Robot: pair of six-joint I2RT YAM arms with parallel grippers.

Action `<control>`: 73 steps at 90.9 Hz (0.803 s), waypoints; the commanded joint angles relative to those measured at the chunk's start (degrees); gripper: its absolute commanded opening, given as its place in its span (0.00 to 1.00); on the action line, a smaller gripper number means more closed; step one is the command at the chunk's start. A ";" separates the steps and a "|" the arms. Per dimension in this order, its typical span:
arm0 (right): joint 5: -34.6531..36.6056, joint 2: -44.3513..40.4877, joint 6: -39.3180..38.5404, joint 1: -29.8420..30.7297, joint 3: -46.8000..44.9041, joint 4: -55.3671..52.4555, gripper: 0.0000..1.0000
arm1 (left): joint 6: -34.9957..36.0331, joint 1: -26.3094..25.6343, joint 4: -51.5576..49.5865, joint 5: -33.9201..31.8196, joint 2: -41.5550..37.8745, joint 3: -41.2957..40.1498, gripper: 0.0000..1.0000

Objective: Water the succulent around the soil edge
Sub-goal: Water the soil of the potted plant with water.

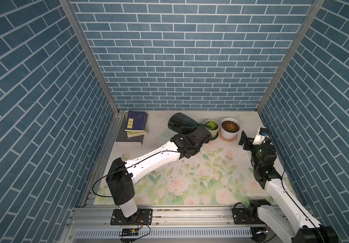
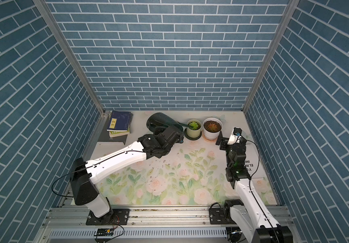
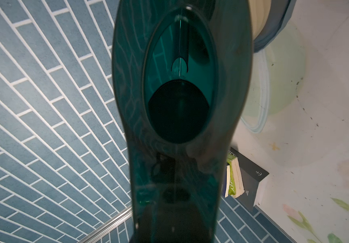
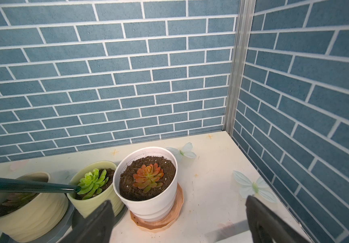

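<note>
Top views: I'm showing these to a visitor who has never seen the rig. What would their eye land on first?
Most likely the dark green watering can, tipped in the air at the far middle of the table by the left arm, its long spout reaching to the green succulent in a pale green pot. Just beside it, an orange-red succulent in a white pot stands out, all against blue brick walls.

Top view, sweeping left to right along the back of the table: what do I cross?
In a top view: stack of books → watering can → pale green pot → white pot → right gripper.
</note>
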 commanded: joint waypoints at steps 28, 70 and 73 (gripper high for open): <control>-0.50 -0.39 0.40 -0.43 -0.27 1.90 0.99 | 0.99 3.67 4.73 -7.01 -0.21 0.99 0.00; -0.58 -0.26 0.40 -0.51 -0.25 2.12 0.99 | 3.81 3.87 13.01 -4.33 1.04 1.73 0.00; -0.59 -0.19 0.40 -0.50 -0.27 2.14 0.99 | 3.83 3.83 13.30 -4.12 1.03 1.82 0.00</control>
